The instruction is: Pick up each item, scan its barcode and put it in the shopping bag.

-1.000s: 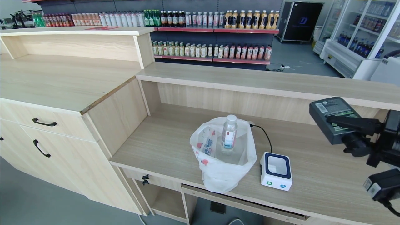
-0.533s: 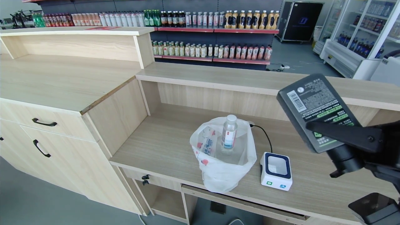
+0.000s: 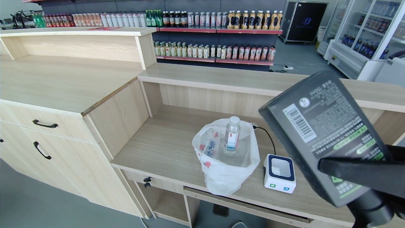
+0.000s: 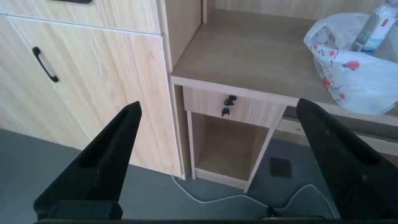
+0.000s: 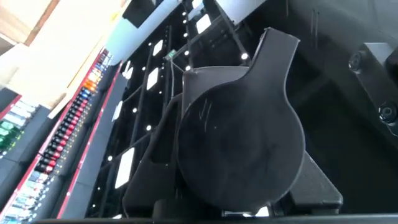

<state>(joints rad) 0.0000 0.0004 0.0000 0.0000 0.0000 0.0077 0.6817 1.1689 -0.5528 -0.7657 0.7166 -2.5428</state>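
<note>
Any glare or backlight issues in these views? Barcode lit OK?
Head view: even light, no glare on the barcode of the dark bottle. Right wrist view: dark bottle reads nearly as a silhouette against bright ceiling lights. Left wrist view: fingers in shadow.

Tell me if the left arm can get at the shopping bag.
Probably yes: the left gripper is open and empty, only bare counter lies before the shopping bag, and the right gripper holds its dark bottle aside.

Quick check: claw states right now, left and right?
Left claw: open, holding nothing.
Right claw: closed on the dark bottle.
</note>
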